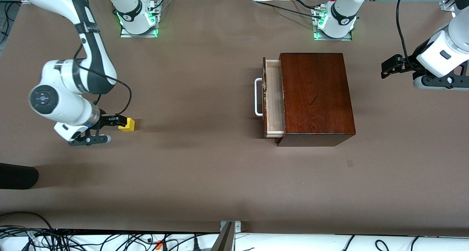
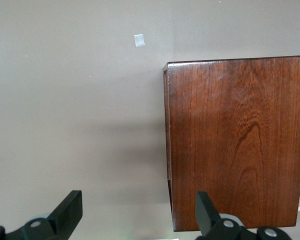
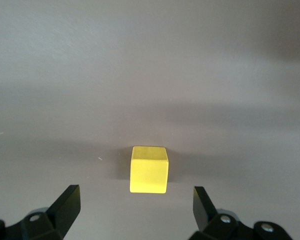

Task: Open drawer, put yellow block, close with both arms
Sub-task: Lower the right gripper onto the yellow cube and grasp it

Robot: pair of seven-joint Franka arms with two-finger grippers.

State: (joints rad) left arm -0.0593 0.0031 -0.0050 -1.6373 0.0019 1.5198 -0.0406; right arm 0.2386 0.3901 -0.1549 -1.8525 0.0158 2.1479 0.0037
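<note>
2 spread tools: right tool beside yellow block, drawer ajar.

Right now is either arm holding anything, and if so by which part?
Nothing is held. The right tool is open over the table with the yellow block lying untouched beyond its fingers. The left tool is open beside the wooden box.

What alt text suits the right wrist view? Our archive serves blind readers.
A small yellow block sits on the brown table, lined up with the gap of the right pincer, whose two black fingers stand wide apart and touch nothing.
</note>
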